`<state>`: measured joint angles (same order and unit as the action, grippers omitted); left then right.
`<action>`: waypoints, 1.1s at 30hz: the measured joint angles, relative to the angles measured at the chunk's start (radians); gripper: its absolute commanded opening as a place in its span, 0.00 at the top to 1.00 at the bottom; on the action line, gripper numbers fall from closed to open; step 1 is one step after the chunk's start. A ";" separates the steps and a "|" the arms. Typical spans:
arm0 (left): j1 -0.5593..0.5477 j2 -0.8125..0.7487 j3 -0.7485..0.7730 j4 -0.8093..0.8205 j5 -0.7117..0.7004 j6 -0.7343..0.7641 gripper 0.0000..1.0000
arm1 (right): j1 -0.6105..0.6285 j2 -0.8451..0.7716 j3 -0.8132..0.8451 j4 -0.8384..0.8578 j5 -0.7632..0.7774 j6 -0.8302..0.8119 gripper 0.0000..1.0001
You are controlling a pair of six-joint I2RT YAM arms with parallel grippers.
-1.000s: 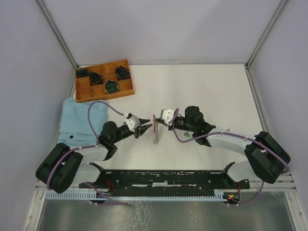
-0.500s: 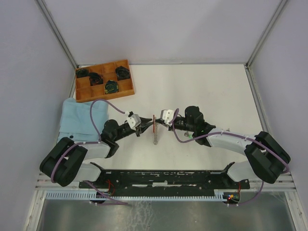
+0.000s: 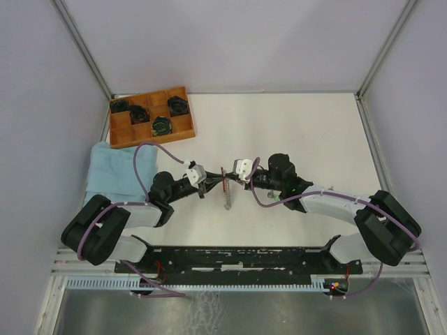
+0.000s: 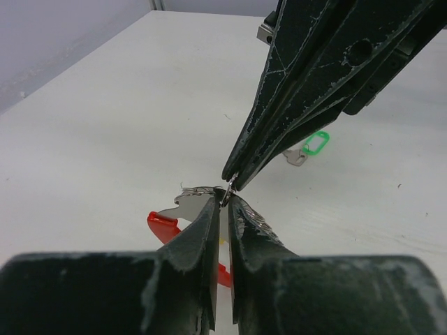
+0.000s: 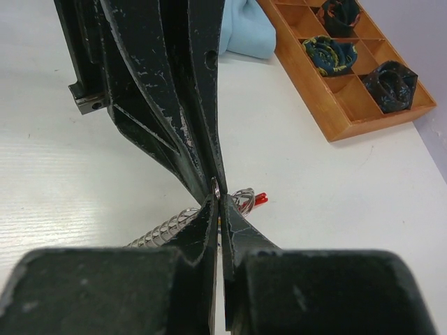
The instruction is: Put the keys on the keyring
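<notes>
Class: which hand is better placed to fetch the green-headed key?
Probably right: green-headed silver key lies by its forearm, beyond the left hand; but the right hand grips the metal keyring.

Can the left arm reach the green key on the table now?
Probably not directly: its jaws are at the keyring, and the right arm's jaws stand between them and the green key.

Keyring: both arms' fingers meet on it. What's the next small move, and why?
Probably close the left gripper firmly on the keyring. The right gripper pinches it, while the left fingers flank the ring and a firm grip isn't evident. The green key lies loose on the table.
</notes>
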<state>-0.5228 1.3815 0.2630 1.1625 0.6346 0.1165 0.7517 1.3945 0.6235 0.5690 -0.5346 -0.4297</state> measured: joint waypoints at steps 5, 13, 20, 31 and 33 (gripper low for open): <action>0.001 -0.001 0.000 -0.004 0.006 -0.007 0.97 | -0.003 0.000 0.000 0.000 -0.004 0.000 0.90; 0.001 -0.097 0.053 -0.233 0.006 0.016 0.97 | -0.003 -0.003 0.000 -0.017 0.011 -0.024 0.78; 0.001 -0.159 0.103 -0.427 0.003 0.050 0.97 | -0.004 -0.035 0.000 -0.078 0.039 -0.064 0.74; -0.032 -0.177 0.196 -0.649 -0.021 0.095 0.97 | -0.006 -0.055 0.001 -0.117 0.044 -0.100 0.71; -0.039 -0.183 0.212 -0.690 -0.032 0.101 0.97 | -0.006 -0.055 0.001 -0.126 0.041 -0.108 0.71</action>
<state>-0.5621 1.1988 0.4755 0.4721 0.6022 0.2180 0.7452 1.3399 0.6247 0.4427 -0.4934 -0.5373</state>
